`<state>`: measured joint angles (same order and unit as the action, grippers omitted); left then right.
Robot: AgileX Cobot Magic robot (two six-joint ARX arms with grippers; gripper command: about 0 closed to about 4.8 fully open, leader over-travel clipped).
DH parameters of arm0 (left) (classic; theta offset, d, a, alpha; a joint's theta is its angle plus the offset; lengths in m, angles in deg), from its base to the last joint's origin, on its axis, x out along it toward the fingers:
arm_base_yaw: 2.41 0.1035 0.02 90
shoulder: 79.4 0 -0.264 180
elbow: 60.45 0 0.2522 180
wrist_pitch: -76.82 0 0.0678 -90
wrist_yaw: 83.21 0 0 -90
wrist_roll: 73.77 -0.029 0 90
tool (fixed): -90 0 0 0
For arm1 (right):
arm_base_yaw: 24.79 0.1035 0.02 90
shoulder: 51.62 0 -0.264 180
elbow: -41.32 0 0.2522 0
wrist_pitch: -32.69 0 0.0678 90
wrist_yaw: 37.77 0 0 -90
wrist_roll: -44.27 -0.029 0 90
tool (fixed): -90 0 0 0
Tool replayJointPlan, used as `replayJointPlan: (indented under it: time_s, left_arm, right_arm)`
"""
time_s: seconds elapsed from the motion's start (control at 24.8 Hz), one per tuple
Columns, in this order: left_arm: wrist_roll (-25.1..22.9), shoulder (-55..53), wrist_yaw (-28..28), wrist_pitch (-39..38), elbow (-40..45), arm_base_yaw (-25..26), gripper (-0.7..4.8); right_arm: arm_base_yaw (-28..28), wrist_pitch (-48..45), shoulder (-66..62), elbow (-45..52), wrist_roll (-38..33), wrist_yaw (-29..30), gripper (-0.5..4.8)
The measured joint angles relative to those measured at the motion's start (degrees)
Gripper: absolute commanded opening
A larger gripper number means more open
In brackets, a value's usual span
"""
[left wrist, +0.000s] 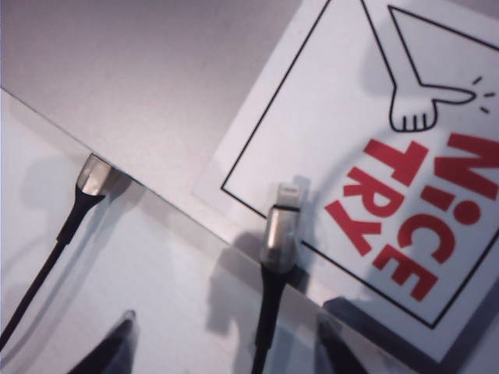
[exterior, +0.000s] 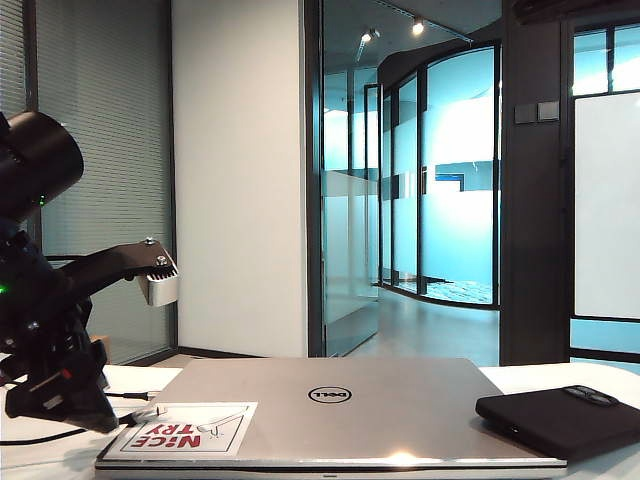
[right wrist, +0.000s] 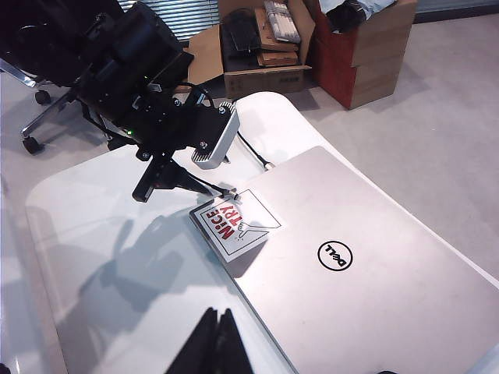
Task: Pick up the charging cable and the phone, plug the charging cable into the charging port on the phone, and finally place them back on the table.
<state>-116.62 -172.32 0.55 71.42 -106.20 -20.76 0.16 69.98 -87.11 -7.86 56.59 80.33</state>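
Note:
The charging cable [left wrist: 279,234] lies with its silvery-white tip on the laptop's sticker edge; the tip also shows small in the exterior view [exterior: 152,411] and the right wrist view [right wrist: 228,191]. My left gripper [left wrist: 226,347] is open just above it, one black finger [left wrist: 117,343] on each side of the cable, touching nothing. In the exterior view the left gripper [exterior: 100,415] hangs at the laptop's left corner. The black phone [exterior: 560,415] rests at the right on the laptop's lid. My right gripper [right wrist: 218,335] is shut and empty above the table beside the laptop.
A closed silver Dell laptop [exterior: 340,410] with a "NICE TRY" sticker [right wrist: 234,222] fills the table's middle. A second thin black cable [left wrist: 90,183] ends at the laptop's edge. Cardboard boxes [right wrist: 265,47] stand on the floor beyond the table.

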Motion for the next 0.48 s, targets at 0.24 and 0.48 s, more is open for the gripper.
replayJointPlan:
  time_s: [0.24, 0.48]
  left_arm:
    - [0.0, 0.0, 0.0, 0.0, 0.0, 0.0, 2.83]
    - [0.0, -0.8, 0.0, 0.2, 0.0, 0.0, 2.83]
  right_arm:
    - [0.0, 0.0, 0.0, 0.0, 0.0, 0.0, -0.05]
    - [0.0, 0.0, 0.0, 0.0, 0.0, 0.0, -0.06]
